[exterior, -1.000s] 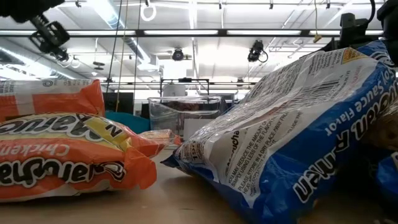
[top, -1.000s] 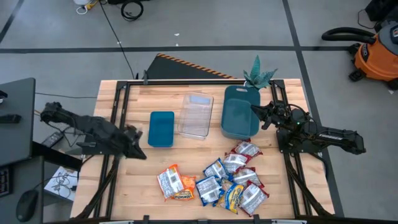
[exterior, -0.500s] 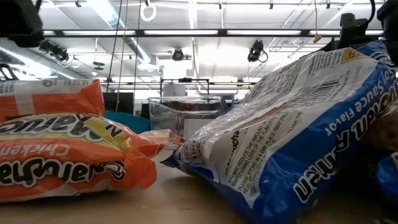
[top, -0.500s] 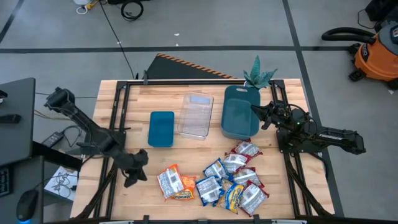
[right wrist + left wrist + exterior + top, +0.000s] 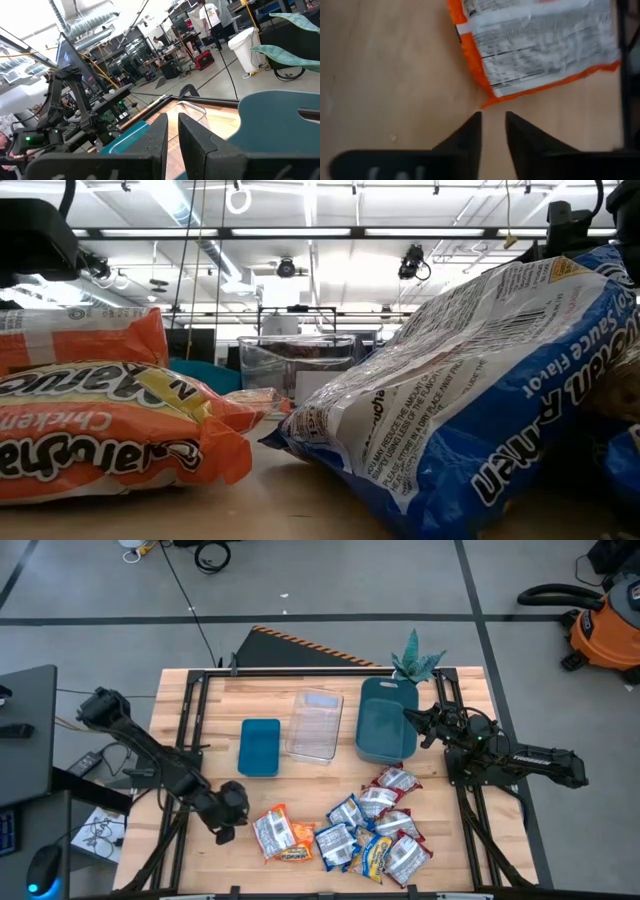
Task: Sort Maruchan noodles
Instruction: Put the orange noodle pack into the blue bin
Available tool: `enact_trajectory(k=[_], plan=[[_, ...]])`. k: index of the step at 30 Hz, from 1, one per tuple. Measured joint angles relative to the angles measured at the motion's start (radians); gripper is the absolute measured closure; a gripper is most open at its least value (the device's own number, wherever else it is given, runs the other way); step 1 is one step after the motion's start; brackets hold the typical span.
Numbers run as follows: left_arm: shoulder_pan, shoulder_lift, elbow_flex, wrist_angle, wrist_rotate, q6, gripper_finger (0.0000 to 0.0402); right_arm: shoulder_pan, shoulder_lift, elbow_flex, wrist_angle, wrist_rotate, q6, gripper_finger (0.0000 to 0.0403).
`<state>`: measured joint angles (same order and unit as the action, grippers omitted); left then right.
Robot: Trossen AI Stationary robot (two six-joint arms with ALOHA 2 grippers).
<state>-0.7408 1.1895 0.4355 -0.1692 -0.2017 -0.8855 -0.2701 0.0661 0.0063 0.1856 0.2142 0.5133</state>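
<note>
Reaching in from the table's left edge, the left arm (image 5: 150, 755) stretched diagonally over the wooden table (image 5: 225, 850), elbow raised outside the frame rail and wrist bent down toward the boards. Its left gripper (image 5: 232, 812) hung just left of the nearest orange packet (image 5: 272, 832), close beside it but not touching. In the left wrist view the two dark fingers (image 5: 470, 135) stood slightly apart with only a narrow gap of bare wood between them, holding nothing, their tips just short of the corner of that orange packet (image 5: 535, 45), which lay flat with its printed back up.

To the right of that packet the rest of the noodle packets (image 5: 375, 825) lay in a loose overlapping heap near the table's front, silver with blue, yellow and red panels. Behind them, toward the far edge, stood a small teal bin (image 5: 260, 747), a clear container (image 5: 315, 725) and a larger teal bin (image 5: 386, 722), none showing any packet inside.

Farthest right, the right arm (image 5: 520, 760) rested folded along the table's right side, its right gripper (image 5: 418, 723) beside the larger teal bin, its fingers (image 5: 157, 137) close together with a slim gap and nothing between them
</note>
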Motion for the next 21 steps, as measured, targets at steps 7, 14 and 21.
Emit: enact_trajectory(k=[7,14,21], plan=[[0.003,0.052,0.0,0.016,0.019,0.191,0.0241,0.0,0.0,0.0,0.0,0.0,0.0,0.0353],[0.003,0.133,0.0,0.069,-0.046,0.215,0.0247,0.0,0.0,0.0,0.0,0.0,0.0,0.0353],[0.002,0.152,0.0,0.126,-0.049,0.194,0.0248,0.0,0.0,0.0,0.0,0.0,0.0,0.0353]])
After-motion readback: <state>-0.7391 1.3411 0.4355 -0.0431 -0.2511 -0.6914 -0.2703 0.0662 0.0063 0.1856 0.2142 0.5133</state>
